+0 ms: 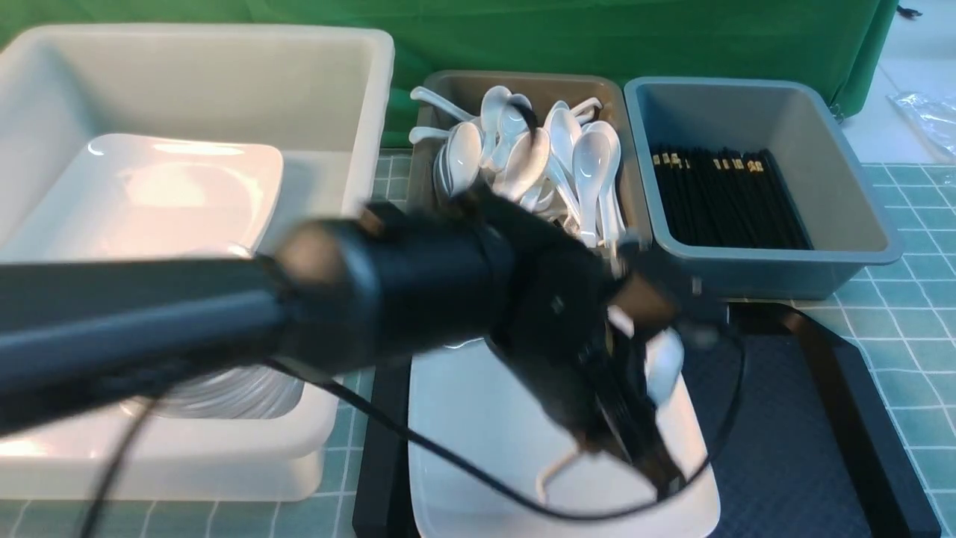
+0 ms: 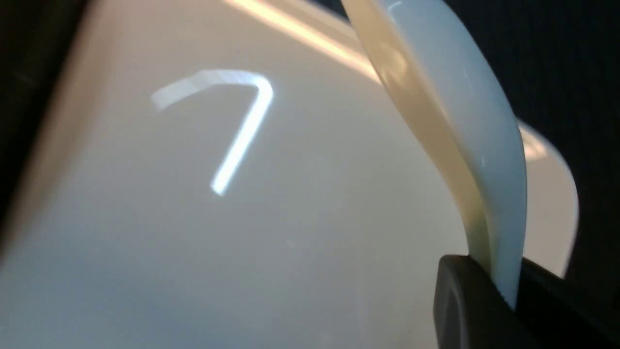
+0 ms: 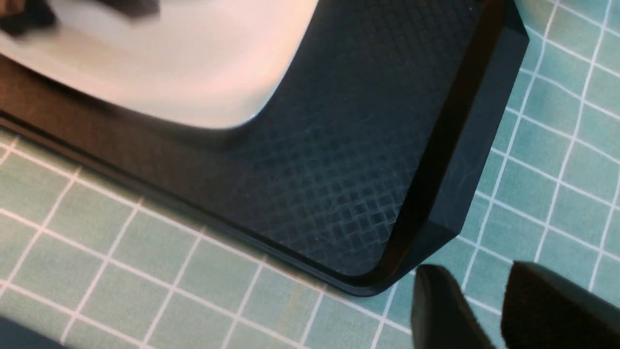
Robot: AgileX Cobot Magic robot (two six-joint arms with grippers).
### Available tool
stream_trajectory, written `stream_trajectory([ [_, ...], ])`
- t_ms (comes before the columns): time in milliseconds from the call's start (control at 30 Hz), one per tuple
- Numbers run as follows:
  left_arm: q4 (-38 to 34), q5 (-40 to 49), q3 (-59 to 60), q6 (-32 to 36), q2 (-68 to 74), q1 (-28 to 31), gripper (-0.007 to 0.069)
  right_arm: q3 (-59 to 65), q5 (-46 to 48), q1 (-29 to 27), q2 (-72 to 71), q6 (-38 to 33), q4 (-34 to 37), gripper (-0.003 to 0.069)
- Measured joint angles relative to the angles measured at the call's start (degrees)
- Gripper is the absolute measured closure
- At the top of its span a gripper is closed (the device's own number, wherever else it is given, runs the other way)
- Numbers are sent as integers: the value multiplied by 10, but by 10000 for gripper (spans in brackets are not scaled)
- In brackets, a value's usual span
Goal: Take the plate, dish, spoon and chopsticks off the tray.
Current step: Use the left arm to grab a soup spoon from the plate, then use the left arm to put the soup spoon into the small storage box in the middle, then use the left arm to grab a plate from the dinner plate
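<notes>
The white square plate [image 1: 478, 418] lies on the left part of the black tray [image 1: 792, 433]. My left gripper [image 1: 657, 467] hangs just above the plate and is shut on the handle of the white spoon [image 1: 665, 366]. In the left wrist view the spoon [image 2: 460, 121] rises from between the shut jaws over the plate [image 2: 218, 232]. My right gripper [image 3: 484, 310] is open and empty over the green cloth, beside a corner of the tray [image 3: 339, 203]; the plate [image 3: 184, 58] shows there too. No chopsticks or small dish show on the tray.
A big white tub [image 1: 358, 90] with stacked plates stands at the left. Behind the tray are a brown tub [image 1: 441, 90] full of white spoons and a grey tub [image 1: 859, 217] holding black chopsticks. A green checked cloth [image 1: 911, 224] covers the table.
</notes>
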Motion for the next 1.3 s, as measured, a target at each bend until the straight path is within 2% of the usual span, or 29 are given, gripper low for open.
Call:
stream_trajectory([
  [133,16,-49,-58,-12,-8,72,587,0,-21,0,0,0,0,421],
  [300,-10,-120,-155,-14,54,173,581,0,-31,0,0,2,0,421],
  [367,-12,-130,-182,-11,77,191,572,0,-31,0,0,3,0,421],
  [467,-15,-137,-262,-9,153,233,475,0,-31,0,0,4,16,421],
  [500,-16,-137,-265,-8,160,235,466,0,-31,0,0,4,17,421],
  [667,-24,-115,-295,-8,207,256,177,0,-31,0,0,2,34,421],
  [733,-34,-84,-295,-13,198,256,97,0,-31,0,0,0,35,421],
  [767,-37,-63,-295,-16,189,256,83,0,-31,0,0,-2,35,421],
  [833,-38,-9,-295,-16,163,254,102,0,-31,0,0,-6,35,421],
  [867,-37,22,-294,-9,146,251,140,0,-31,0,0,-11,35,421],
  [933,-36,64,-282,15,112,244,236,0,-31,0,0,-17,36,421],
  [1000,-38,105,-241,81,55,223,415,0,-31,0,0,-18,36,421],
  [1033,-43,115,-209,113,32,212,479,0,-31,0,0,-19,36,421],
  [1100,-56,128,-147,178,-13,187,559,0,-31,0,0,-19,36,421],
  [1200,-67,120,-36,250,-79,146,603,0,-33,0,0,-21,35,421],
  [1300,-70,85,76,311,-137,113,606,0,-34,0,0,-21,34,421],
])
